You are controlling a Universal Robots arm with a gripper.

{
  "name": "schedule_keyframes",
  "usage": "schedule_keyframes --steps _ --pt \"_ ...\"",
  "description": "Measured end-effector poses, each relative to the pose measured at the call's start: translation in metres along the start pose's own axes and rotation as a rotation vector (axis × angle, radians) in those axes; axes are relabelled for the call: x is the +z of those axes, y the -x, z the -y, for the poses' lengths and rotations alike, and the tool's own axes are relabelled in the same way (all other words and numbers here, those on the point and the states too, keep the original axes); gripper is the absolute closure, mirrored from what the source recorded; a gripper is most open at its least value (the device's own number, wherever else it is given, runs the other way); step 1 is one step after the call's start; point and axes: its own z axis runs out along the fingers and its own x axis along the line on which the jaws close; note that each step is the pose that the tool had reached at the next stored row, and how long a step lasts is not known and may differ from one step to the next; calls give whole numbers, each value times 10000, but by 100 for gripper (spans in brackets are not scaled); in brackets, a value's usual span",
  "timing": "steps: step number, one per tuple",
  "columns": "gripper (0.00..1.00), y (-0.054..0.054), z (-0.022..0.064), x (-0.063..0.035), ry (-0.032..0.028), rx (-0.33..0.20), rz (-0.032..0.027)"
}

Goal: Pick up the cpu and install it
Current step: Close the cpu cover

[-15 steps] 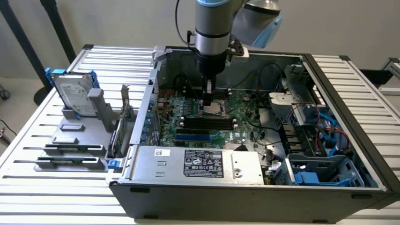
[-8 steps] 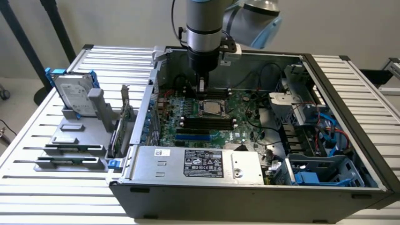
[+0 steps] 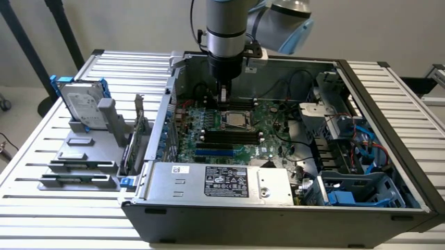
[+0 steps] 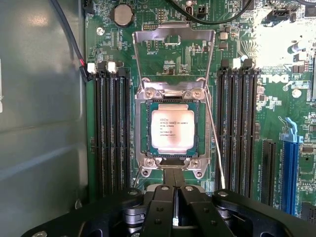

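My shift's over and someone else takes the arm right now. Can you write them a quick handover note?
Gripper: shut, nothing seen in it, poised low over the green motherboard.
Small square silver-topped cpu: lying flat in its socket.
Done: cpu seated.
Left: the hinged metal socket frame stands open, its thin wire lever unlatched.

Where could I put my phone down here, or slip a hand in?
Bare table slats lie nearer the camera than the grey rack and beyond the hard drive. Inside the computer case it is crowded: memory slots flank the cpu, with the gripper close above.
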Motion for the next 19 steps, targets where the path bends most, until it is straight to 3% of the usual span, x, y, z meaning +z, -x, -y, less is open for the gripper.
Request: schedule_keyframes --steps 10,13,19 --pt "89 0 -3 0 -1 0 -25" --pt "89 4 -106 -38 -77 5 -29" --pt "89 11 -383 -200 -144 11 -70"
